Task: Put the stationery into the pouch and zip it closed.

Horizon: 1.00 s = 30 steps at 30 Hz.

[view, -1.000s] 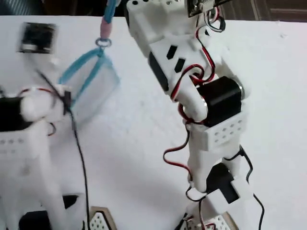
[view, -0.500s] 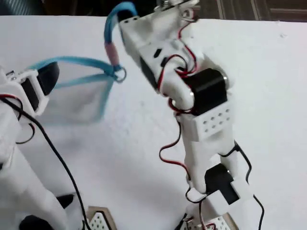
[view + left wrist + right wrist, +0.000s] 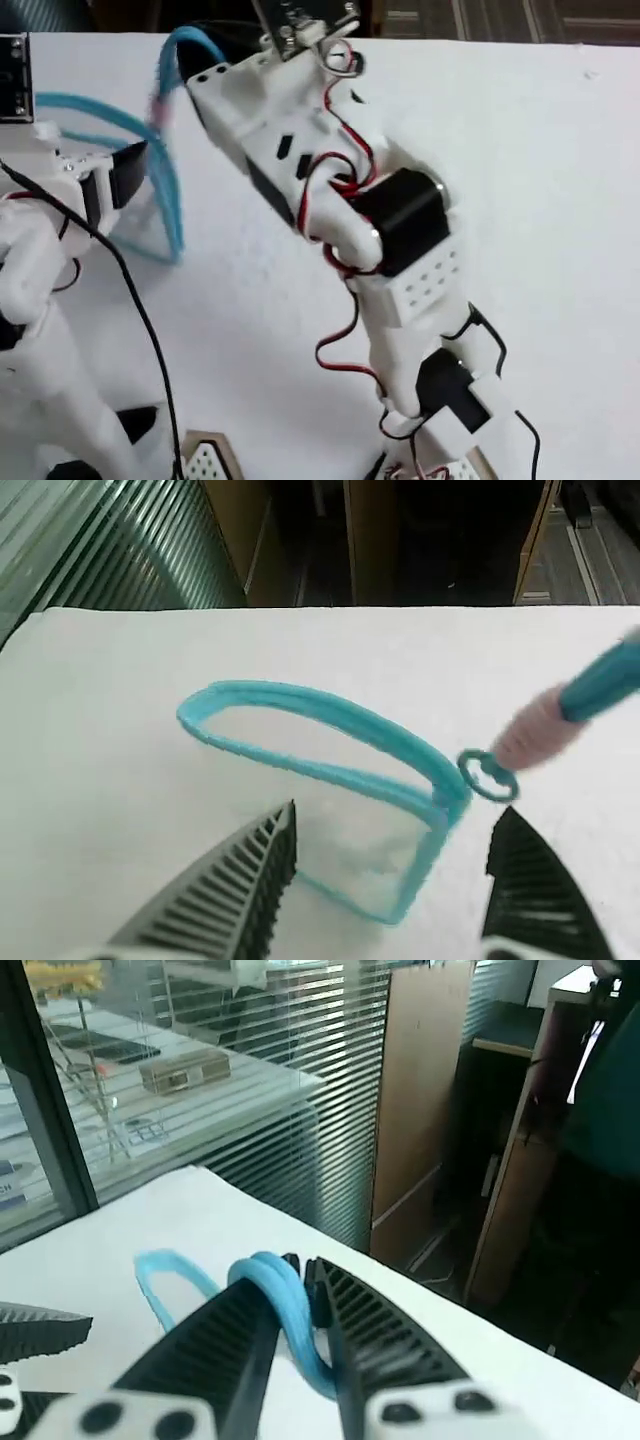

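— Where's the pouch (image 3: 340,830)?
— Far left on the table (image 3: 520,150), mouth open, just before the left gripper (image 3: 395,815), whose jaws stand apart.
— And the right gripper (image 3: 303,1265)?
— Clamped on the pouch's blue strap (image 3: 293,1332).

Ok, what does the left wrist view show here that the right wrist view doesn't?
Left wrist view: the clear pouch with its blue zip edge, the ring at its corner, a pink sleeve on the blue strap, and the left gripper, open. Right wrist view: the right gripper shut on the blue strap, with window blinds in the room behind. Both: the blue strap and the white table.
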Available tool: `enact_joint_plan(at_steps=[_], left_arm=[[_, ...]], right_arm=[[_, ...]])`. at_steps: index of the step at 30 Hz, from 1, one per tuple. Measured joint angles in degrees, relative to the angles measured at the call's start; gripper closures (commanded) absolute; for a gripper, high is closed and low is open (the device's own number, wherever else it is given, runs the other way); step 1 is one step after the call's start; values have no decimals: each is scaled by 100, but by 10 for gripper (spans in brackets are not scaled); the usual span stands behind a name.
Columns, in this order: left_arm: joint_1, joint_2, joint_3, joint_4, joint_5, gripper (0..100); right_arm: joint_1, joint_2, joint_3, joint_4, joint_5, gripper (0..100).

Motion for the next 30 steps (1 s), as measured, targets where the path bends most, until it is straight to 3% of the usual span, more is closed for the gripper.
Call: enact_joint_plan(at_steps=[5,9,15,22,30], left_arm=[[-290,-114,-167,79,633,687],[-624,-730,-396,695,1108,677],[-976,-1969,1231,695,1037,666],[-220,-3209,4264,-695,967,667],[932,-3763,6259,-2558,2277,688]], right_arm=[[-26,0,-26,0,0,982],[-18,0,-26,-149,0,982],[-26,0,-26,-448,0,982],[-26,0,-26,-695,0,982],[-26,0,-26,-712,0,982]])
